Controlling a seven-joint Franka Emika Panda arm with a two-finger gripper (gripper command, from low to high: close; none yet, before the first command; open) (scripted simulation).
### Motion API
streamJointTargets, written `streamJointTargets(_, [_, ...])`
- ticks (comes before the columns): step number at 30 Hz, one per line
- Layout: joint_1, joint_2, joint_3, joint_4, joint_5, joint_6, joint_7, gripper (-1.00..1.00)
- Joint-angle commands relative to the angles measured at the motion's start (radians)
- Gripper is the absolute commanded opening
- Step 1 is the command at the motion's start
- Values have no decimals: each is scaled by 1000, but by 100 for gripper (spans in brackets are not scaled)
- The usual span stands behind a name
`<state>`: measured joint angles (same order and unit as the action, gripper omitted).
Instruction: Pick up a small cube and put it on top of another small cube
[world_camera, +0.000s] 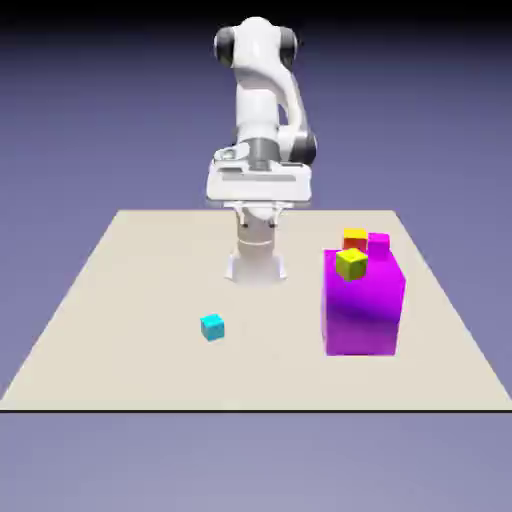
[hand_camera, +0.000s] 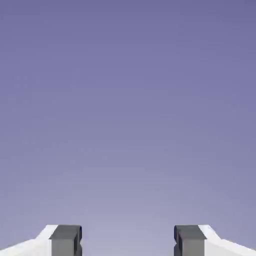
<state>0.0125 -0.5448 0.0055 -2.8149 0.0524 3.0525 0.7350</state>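
Blue-green is the small cube (world_camera: 213, 327) on the table (world_camera: 150, 370), toward the exterior view's left. The big purple block (world_camera: 362, 305) is on the right. The gripper (world_camera: 259, 220) has its jaws apart, with nothing between them.

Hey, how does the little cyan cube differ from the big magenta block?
The cyan cube is tiny; the magenta block is far bigger. The cyan cube has nothing on it, while the magenta block has a yellow-green cube in front of its upper part in the exterior view. Both stand on the table.
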Motion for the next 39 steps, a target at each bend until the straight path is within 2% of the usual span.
streamJointTargets(1, [0, 21, 5, -4, 44, 13, -5, 0])
streamJointTargets(32, [13, 668, 146, -130, 1392, 411, -159, 0])
streamJointTargets(34, [14, 677, 148, -132, 1411, 417, -161, 0])
streamJointTargets(39, [-74, 776, 172, -133, 1193, 489, 2, 0])
